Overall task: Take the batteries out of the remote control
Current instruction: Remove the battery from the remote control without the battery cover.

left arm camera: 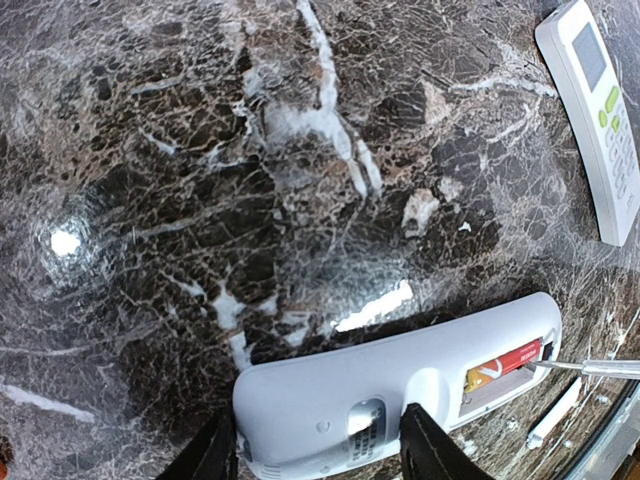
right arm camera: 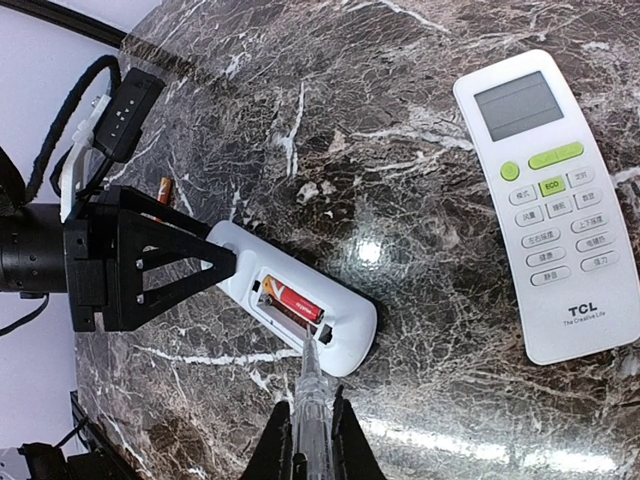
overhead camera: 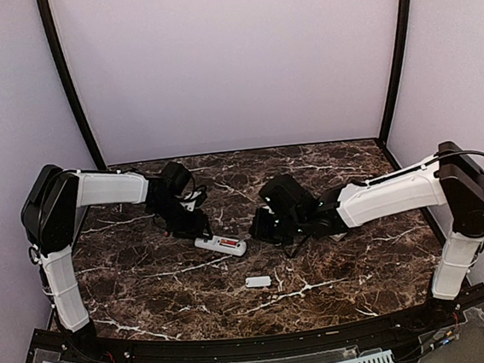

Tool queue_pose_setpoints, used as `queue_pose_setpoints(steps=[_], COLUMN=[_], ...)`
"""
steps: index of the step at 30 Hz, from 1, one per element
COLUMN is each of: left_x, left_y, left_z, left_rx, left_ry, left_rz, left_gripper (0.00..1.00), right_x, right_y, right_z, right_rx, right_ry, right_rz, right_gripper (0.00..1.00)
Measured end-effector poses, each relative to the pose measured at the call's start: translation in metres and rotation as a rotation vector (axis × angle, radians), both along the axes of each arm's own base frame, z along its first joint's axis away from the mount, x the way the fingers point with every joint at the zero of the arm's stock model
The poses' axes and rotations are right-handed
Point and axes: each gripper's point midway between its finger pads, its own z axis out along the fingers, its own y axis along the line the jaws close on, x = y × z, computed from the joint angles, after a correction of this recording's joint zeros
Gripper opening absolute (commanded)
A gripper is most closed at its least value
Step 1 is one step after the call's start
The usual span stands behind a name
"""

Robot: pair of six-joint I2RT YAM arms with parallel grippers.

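While the right pincer (right arm camera: 312,442) is clamped on a thin probe (right arm camera: 308,385), tip at the red battery (right arm camera: 293,297) seated in the open bay, the left pincer (left arm camera: 320,448) grips the face-down remote control (right arm camera: 350,328) by one end; a second remote (right arm camera: 550,200) lies face-up nearby on the tabletop (right arm camera: 400,120), loose white cover (overhead camera: 258,281) nearer the bases.

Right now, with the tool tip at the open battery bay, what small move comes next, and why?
Probably slide the thin clear tool under the red battery and lever it up. The right gripper is shut on the tool, whose tip sits by the end of the seated battery, and the left gripper clamps the white remote back-up, so it should resist the prying.
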Motion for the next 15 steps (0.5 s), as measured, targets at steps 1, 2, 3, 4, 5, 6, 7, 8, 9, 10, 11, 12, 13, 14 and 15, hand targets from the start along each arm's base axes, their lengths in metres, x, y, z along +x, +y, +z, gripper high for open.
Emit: queue_pose_setpoints(steps=[1, 2, 3, 4, 5, 6, 7, 8, 9, 10, 11, 12, 13, 14, 15], left_x=[0.0, 0.0, 0.0, 0.0, 0.0001, 0.0002, 0.0001, 0.0002, 0.0002, 0.0, 0.0001, 0.0002, 0.0002, 0.0002, 0.0002], left_y=[0.0, -0.0001, 0.0, 0.0, -0.0001, -0.0001, -0.0001, -0.0001, -0.0001, -0.0003, -0.0002, -0.0003, -0.0003, -0.0002, -0.0002], left_z=[0.0, 0.0, 0.0, 0.0, 0.0002, 0.0003, 0.0003, 0.0002, 0.0002, 0.0002, 0.0001, 0.0003, 0.0003, 0.0002, 0.0002], left_rx=[0.0, 0.0, 0.0, 0.0, 0.0, 0.0, 0.001, 0.001, 0.002, 0.002, 0.003, 0.002, 0.002, 0.003, 0.003], left_ry=[0.0, 0.0, 0.0, 0.0, -0.001, -0.001, -0.002, -0.002, -0.002, -0.003, -0.003, -0.003, -0.003, -0.003, -0.003], left_rz=[0.0, 0.0, -0.001, -0.001, -0.001, -0.002, -0.002, -0.002, -0.002, -0.003, -0.003, -0.003, -0.003, -0.003, -0.003], left_gripper=[0.54, 0.53, 0.53, 0.53, 0.53, 0.53, 0.53, 0.53, 0.53, 0.53, 0.53, 0.53, 0.53, 0.53, 0.53], right_x=[0.0003, 0.0003, 0.0003, 0.0004, 0.0003, 0.0002, 0.0, -0.0002, -0.0005, -0.0004, -0.0001, 0.0002, 0.0003, 0.0006, 0.0006], right_y=[0.0004, 0.0005, 0.0005, 0.0006, 0.0004, 0.0, -0.0004, -0.0009, -0.0014, -0.0013, -0.0011, -0.0011, -0.0015, -0.0016, -0.0021], right_z=[0.0005, 0.0007, 0.0007, 0.0008, 0.0006, -0.0002, -0.0012, -0.0024, -0.0038, -0.0039, -0.0033, -0.0027, -0.0024, -0.002, -0.0017], right_rx=[0.003, 0.004, 0.005, 0.005, 0.005, 0.002, -0.001, -0.005, -0.008, -0.01, -0.011, -0.014, -0.017, -0.019, -0.022], right_ry=[-0.001, -0.001, 0.0, 0.0, 0.0, 0.002, 0.004, 0.007, 0.011, 0.012, 0.012, 0.012, 0.013, 0.013, 0.015], right_rz=[-0.001, -0.001, -0.002, -0.003, -0.003, -0.004, -0.004, -0.005, -0.007, -0.007, -0.008, -0.009, -0.011, -0.012, -0.014], right_gripper=[0.0, 0.0, 0.0, 0.0, 0.0, 0.0, 0.0, 0.0, 0.0, 0.0, 0.0, 0.0, 0.0, 0.0, 0.0])
